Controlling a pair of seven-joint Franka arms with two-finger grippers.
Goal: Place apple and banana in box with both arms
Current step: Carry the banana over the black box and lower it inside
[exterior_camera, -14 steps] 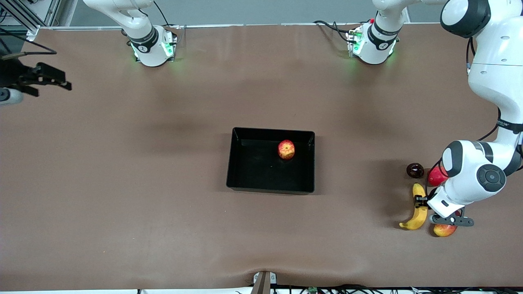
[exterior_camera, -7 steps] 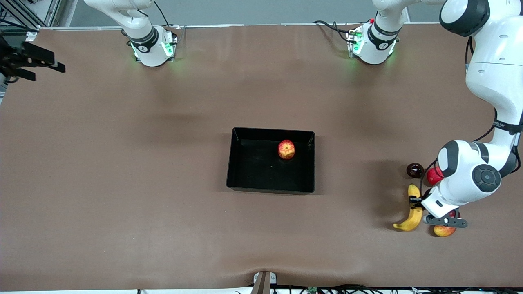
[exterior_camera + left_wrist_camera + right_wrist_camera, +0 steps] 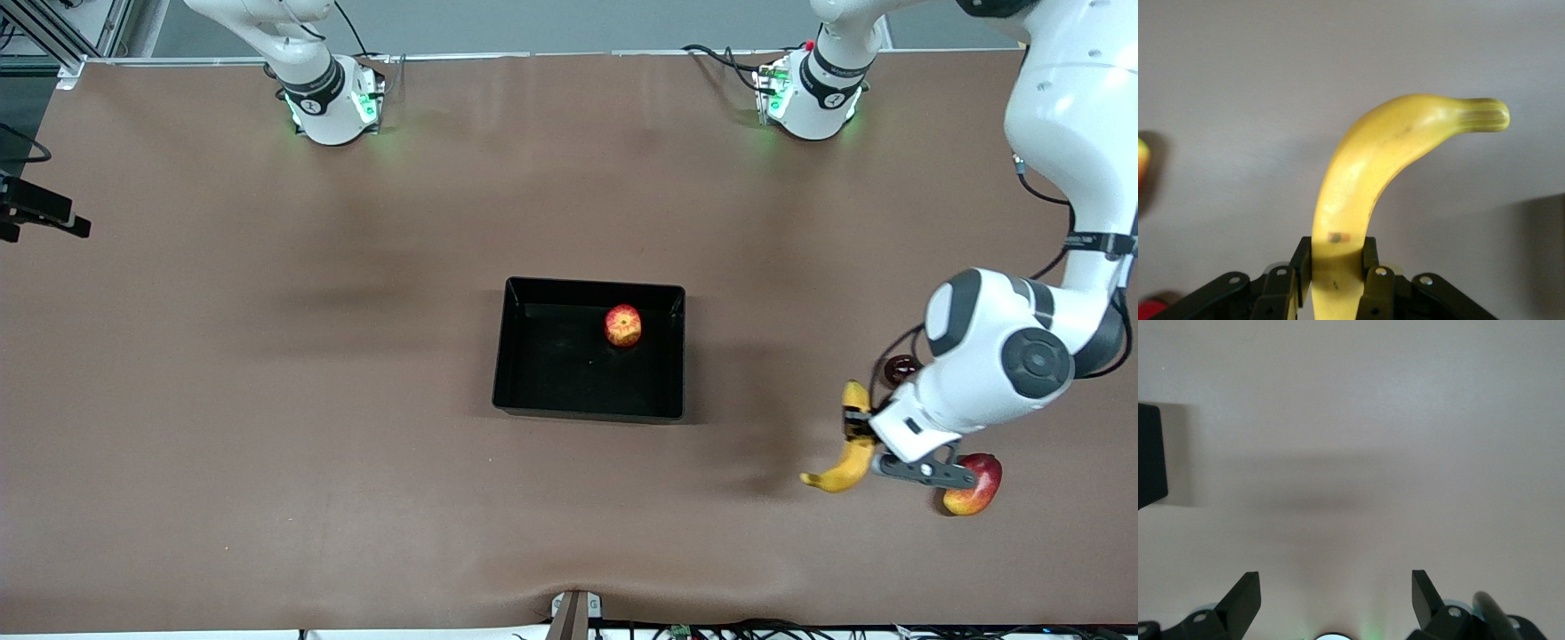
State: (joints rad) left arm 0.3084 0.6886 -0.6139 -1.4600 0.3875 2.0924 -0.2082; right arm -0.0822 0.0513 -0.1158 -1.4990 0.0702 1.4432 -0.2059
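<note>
With your left claw (image 3: 861, 433) clamped on the banana (image 3: 845, 449) above the worktop (image 3: 267, 400) and the right claw (image 3: 1335, 600) waiting wide open, carry the fruit level over the box (image 3: 511, 356), lowering it beside the apple (image 3: 623, 325), not onto it.

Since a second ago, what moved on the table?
The left claw, shut on the banana, lifted it off the table and carried it a little toward the box. The right claw, open, drifted at the right arm's end. The apple stayed in the box; the mango stayed put.
</note>
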